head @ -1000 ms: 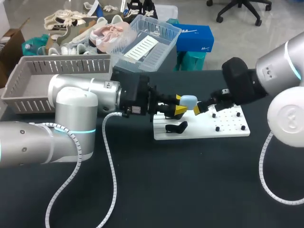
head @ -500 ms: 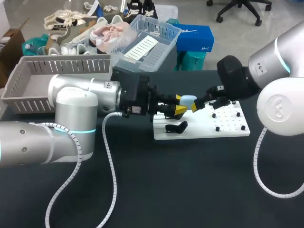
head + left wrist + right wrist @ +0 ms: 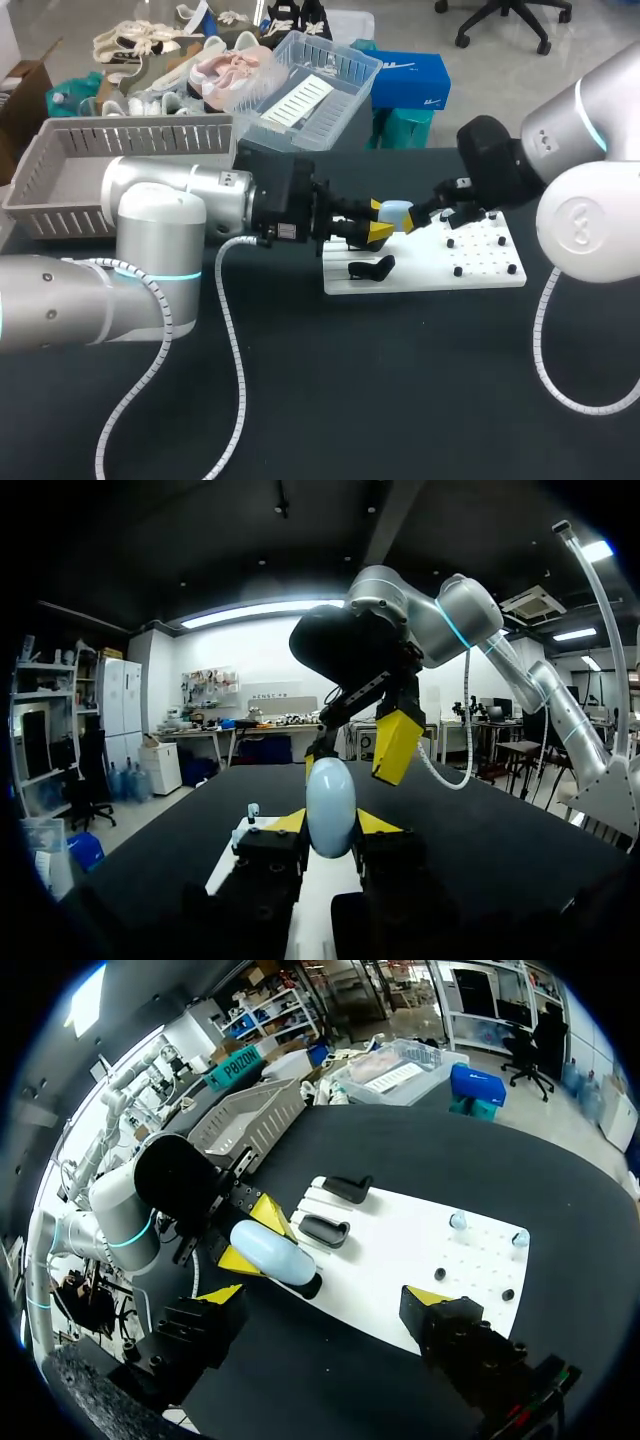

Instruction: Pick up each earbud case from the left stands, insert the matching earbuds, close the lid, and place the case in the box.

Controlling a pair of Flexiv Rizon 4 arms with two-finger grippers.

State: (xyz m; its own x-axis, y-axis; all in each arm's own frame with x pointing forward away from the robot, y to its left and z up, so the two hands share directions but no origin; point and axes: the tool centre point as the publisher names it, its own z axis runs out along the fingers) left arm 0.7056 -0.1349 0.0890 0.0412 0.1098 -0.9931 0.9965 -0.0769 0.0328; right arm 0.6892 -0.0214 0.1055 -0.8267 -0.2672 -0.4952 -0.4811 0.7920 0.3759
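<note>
My left gripper (image 3: 377, 228) is shut on a pale blue earbud case (image 3: 397, 212), held above the left end of the white board (image 3: 430, 272). In the left wrist view the closed case (image 3: 331, 805) stands upright between my yellow tips (image 3: 332, 825). My right gripper (image 3: 421, 215) is open just right of the case, and its yellow fingers (image 3: 396, 746) hang close behind the case. In the right wrist view the case (image 3: 272, 1252) lies ahead of my wide-open gripper (image 3: 325, 1296), nearer one finger. Two small earbuds (image 3: 457, 1221) sit on the board's far part.
Two black stands (image 3: 325, 1230) are on the board's left part, one (image 3: 370, 267) just below the held case. A grey slatted basket (image 3: 60, 180) sits at the table's back left, with a clear plastic bin (image 3: 310, 85) behind it.
My right arm has moved left, bringing its open gripper up to the case. The left arm and the case have stayed put.
</note>
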